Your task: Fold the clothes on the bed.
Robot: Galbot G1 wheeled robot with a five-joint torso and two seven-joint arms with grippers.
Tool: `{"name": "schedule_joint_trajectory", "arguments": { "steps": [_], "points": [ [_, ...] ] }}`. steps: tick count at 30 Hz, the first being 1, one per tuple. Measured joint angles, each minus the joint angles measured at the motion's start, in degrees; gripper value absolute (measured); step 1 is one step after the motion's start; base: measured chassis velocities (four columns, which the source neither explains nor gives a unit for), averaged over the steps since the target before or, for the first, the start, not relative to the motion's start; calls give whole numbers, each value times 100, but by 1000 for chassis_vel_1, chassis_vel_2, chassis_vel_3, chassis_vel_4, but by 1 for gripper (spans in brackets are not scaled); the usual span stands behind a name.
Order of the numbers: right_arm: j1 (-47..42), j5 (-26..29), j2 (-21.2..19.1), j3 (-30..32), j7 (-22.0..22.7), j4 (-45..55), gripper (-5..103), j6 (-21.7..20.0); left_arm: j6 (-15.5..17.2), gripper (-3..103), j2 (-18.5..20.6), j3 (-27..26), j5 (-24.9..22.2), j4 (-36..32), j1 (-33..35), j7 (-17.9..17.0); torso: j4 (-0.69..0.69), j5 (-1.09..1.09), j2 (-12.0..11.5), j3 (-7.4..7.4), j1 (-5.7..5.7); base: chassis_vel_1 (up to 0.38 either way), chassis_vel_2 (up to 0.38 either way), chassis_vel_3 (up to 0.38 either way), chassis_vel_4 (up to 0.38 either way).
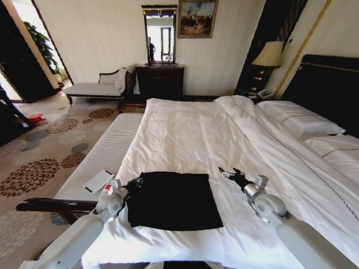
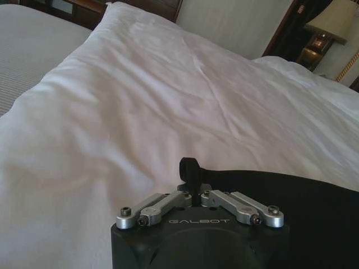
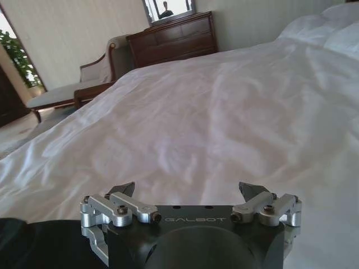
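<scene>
The clothes (image 1: 171,202) are a black T-shirt lying flat as a rough rectangle on the white duvet of the bed (image 1: 190,129), near its foot edge. My left gripper (image 1: 137,181) sits at the shirt's far left corner. In the left wrist view its fingers (image 2: 189,167) are pressed together, pinching the edge of the black fabric (image 2: 314,213). My right gripper (image 1: 227,174) hovers over bare duvet just beyond the shirt's far right corner. It is open (image 3: 185,189) with nothing between the fingers, and a bit of the shirt (image 3: 33,246) shows beside it.
A narrow white padded bench (image 1: 106,151) runs along the bed's left side with a small white card (image 1: 98,181) on it. Pillows (image 1: 303,120) and the dark headboard (image 1: 331,84) lie to the right. A chaise longue (image 1: 98,87) and a dark dresser (image 1: 160,78) stand by the far wall.
</scene>
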Motion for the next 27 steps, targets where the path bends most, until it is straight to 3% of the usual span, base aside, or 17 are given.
{"name": "schedule_joint_trajectory", "arguments": {
  "steps": [4,8,11,20,27],
  "points": [
    [209,254,-109,-311,-338,-30,100,-129,0,1,0,-16,-18,-33,6,-46,-2,0,0,0,0,0,0,0,0],
    [732,430,-103,-838,-462,-342,100,-262,2,1,24,7,-24,-75,-3,-74,5,2,0,0,0,0,0,0,0],
    [869,344,-65,-999,-542,-714,100,-275,3,1,15,127,-61,-38,-110,-73,-2,0,0,0,0,0,0,0,0],
    [1059,83,-28,-1275,-700,-1227,100,-215,-8,1,116,127,-21,-66,-23,23,1,-1,0,0,0,0,0,0,0],
    [1433,274,138,-1560,-685,-1329,100,-204,-15,1,108,150,7,-100,-35,30,2,2,0,1,0,0,0,0,0]
  ]
}}
